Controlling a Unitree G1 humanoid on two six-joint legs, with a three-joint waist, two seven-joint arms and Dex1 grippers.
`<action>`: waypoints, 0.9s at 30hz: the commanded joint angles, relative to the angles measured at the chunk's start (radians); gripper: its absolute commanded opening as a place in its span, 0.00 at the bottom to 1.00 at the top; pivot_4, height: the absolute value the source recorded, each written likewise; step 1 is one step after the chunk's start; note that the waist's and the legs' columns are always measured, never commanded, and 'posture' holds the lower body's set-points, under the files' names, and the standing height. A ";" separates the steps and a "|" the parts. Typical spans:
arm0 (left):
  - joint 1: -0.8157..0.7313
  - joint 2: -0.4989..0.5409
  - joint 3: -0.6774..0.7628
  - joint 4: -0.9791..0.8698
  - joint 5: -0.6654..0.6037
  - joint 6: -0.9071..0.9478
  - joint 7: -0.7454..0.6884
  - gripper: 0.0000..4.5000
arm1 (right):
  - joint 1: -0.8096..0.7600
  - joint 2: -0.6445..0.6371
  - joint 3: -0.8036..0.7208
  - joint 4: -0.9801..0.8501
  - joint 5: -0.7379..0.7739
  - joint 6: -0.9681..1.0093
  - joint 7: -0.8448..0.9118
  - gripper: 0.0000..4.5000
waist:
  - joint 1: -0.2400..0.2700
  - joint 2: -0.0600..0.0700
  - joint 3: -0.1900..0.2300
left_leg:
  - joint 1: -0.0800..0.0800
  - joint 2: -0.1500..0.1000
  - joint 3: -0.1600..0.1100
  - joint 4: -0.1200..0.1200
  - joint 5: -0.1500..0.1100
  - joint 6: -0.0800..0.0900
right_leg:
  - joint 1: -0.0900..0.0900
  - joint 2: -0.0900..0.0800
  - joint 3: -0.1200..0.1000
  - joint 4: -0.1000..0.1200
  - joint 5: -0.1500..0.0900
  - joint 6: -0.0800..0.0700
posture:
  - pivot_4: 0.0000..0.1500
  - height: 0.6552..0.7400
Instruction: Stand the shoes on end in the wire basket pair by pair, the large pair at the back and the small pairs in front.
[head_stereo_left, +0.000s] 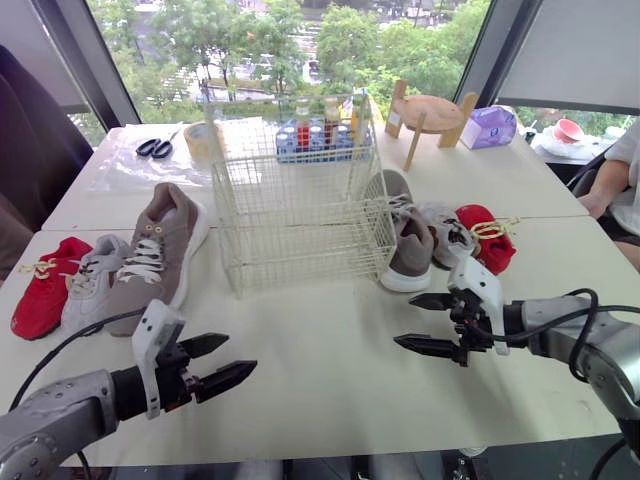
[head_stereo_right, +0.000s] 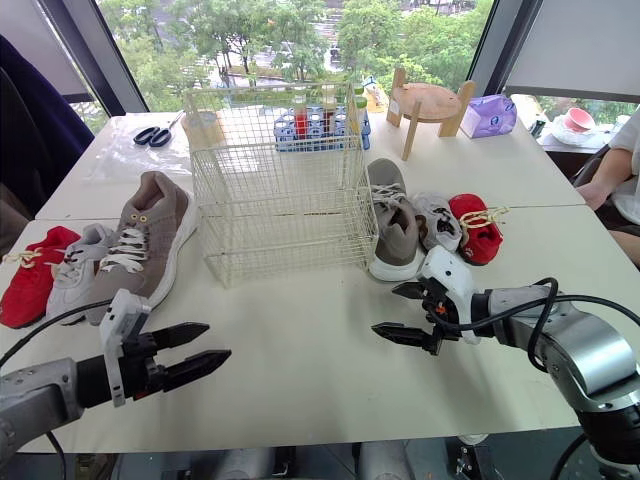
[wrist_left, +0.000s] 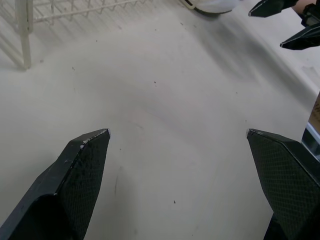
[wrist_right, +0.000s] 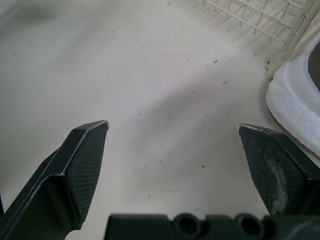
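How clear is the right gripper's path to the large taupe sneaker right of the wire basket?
Likely yes: the open right gripper hovers just before the large taupe sneaker, bare table between them.

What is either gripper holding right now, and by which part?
Nothing is held: the left gripper and the right gripper both hang open and empty over the table.

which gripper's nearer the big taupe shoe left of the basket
Left. The left gripper is in front of the big taupe shoe; the right gripper is near the shoes right of the basket.
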 joint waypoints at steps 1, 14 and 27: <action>-0.012 -0.001 -0.010 0.006 0.042 -0.027 -0.006 1.00 | -0.018 0.006 -0.009 -0.013 0.013 0.004 -0.003 0.99 | 0.000 0.000 0.000 | 0.000 0.000 0.000 0.000 0.000 0.000 | 0.000 0.000 0.000 0.000 0.000 0.000 | 1.00 1.00; -0.020 -0.022 -0.025 0.003 0.054 -0.024 -0.004 1.00 | -0.020 -0.010 0.018 -0.001 -0.056 -0.061 0.009 0.99 | 0.000 0.000 0.000 | 0.000 0.000 0.000 0.000 0.000 0.000 | 0.000 0.000 0.000 0.000 0.000 0.000 | 1.00 1.00; -0.046 -0.030 -0.064 0.012 0.092 -0.025 0.003 1.00 | -0.038 -0.065 0.024 0.004 -0.085 -0.061 0.054 0.99 | 0.001 0.000 0.000 | 0.000 0.000 0.000 0.000 0.000 0.000 | 0.000 0.000 0.000 0.000 0.000 0.000 | 1.00 1.00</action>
